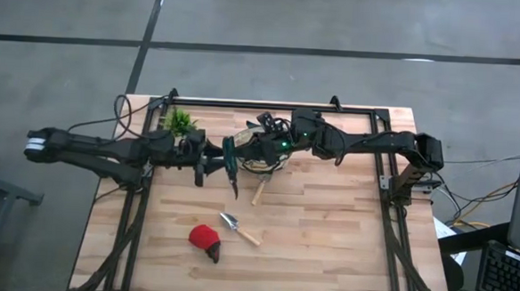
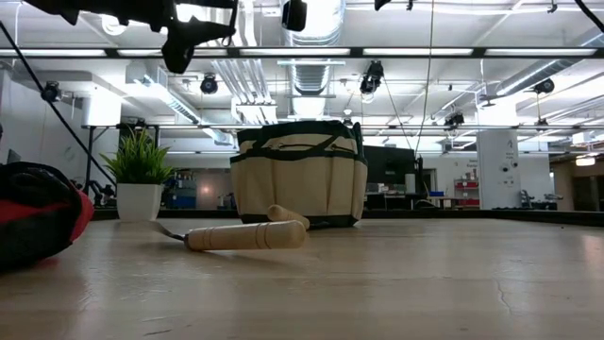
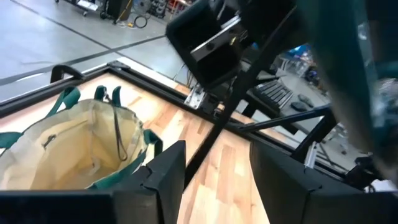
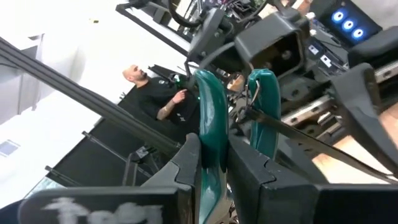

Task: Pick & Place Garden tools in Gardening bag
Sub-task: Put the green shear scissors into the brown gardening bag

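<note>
My right gripper [image 4: 214, 155] pinches 1 green-handled pruner [image 1: 230, 166] above the gardening bag [image 2: 299, 174], ready to drop it in. My left gripper [image 3: 214, 171] beside it is spread open and empty, moving in for the handover. 2 trowels [image 1: 239, 228] wait on the table [image 1: 326, 247].

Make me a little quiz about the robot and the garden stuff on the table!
1. True or false: the red thing is inside the bag.
2. What does the right gripper hold? A) a trowel B) green-handled clippers C) a potted plant
3. Fill in: the left gripper has its fingers ____ (open or shut).

Key: 1 false, it lies on the table. 2 B. 3 open.
</note>
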Available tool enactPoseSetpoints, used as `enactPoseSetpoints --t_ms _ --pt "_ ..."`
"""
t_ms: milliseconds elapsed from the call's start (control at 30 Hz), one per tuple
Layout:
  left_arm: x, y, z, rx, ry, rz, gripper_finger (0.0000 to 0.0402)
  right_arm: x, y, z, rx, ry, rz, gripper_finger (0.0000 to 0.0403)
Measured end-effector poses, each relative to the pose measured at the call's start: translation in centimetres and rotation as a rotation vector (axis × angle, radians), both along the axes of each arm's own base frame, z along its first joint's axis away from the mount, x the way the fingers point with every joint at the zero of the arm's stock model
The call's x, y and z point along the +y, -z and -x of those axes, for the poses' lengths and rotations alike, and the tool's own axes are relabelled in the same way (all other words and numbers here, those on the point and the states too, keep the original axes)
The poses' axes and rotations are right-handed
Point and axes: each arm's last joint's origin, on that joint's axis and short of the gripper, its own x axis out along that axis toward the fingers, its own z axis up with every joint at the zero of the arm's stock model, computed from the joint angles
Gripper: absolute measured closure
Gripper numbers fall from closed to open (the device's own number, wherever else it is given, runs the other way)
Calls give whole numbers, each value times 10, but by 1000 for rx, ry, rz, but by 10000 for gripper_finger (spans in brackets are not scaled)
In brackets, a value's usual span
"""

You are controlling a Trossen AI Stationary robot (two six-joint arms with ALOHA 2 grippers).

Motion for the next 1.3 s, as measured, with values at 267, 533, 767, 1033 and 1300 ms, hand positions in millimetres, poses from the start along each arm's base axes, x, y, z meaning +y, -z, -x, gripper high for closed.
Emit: enactPoseSetpoints --t_ms 267,533,767,1033,1300 --pt "1 6 -7 30 -27 -2 260 0 0 0 2 -4 -5 354" --pt "1 6 -9 28 -30 -12 306 1 0 0 7 -16 -22 354" --pt "1 5 -8 20 -31 -1 353 1 0 0 8 -17 -21 354" --pt "1 2 -6 -9 -41 55 387 1 0 0 0 -15 11 353" --pt "2 -24 13 -130 -45 56 388 2 2 1 -1 -59 43 353"
